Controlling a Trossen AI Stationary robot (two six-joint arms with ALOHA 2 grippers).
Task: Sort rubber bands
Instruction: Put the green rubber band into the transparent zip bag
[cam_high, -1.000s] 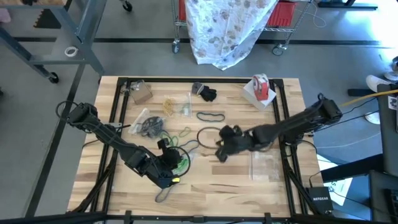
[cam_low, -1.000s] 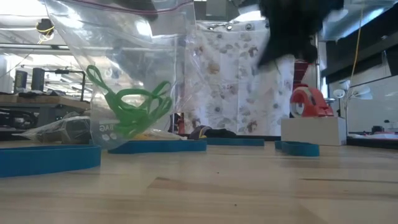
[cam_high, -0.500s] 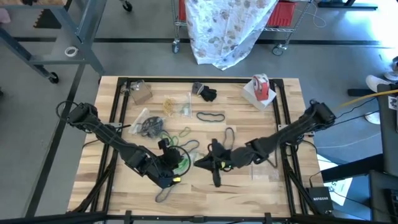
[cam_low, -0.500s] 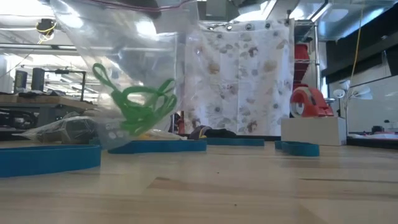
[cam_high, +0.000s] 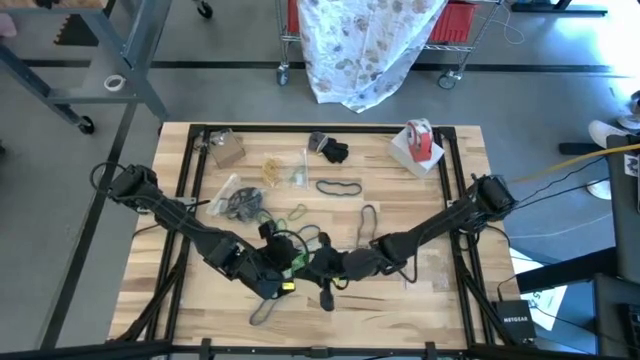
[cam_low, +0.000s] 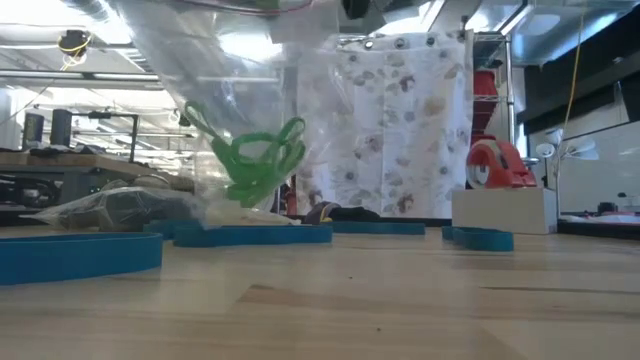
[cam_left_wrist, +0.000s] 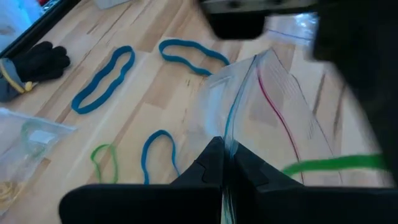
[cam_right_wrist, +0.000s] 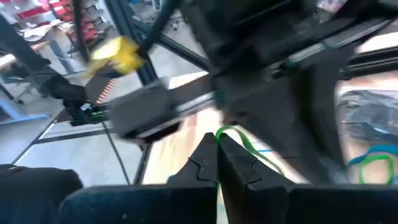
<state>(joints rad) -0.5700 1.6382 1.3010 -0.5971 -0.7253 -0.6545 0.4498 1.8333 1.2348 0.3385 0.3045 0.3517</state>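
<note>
Arms meet well above the near middle of the counter (cam_high: 400, 310). The left arm reaches in from the left edge, bent at the elbow, its gripper (cam_high: 272, 268) turned toward the centre. In its wrist view the fingers (cam_left_wrist: 211, 163) are pressed together, pinching the top edge of a clear plastic bag (cam_left_wrist: 273, 106) with a red zip line. In the low view the bag (cam_low: 210, 110) hangs clear of the wood with a bunch of green rubber bands (cam_low: 255, 160) inside it.

The right arm stretches long from the right edge across to the same spot, its gripper (cam_high: 322, 266) just beside the left one. Its fingers (cam_right_wrist: 205, 155) are pressed together too, nipping a single green rubber band (cam_right_wrist: 239, 140) that loops out from between the tips.

More bands lie loose on the counter: teal-blue loops (cam_left_wrist: 102, 78) and a small green one (cam_left_wrist: 106, 162) near the bag, a blue band (cam_high: 338, 187) farther back, and tan ones (cam_high: 272, 170) toward the far left. A red-and-white tape roll (cam_high: 418, 135) stands at the far right corner.
</note>
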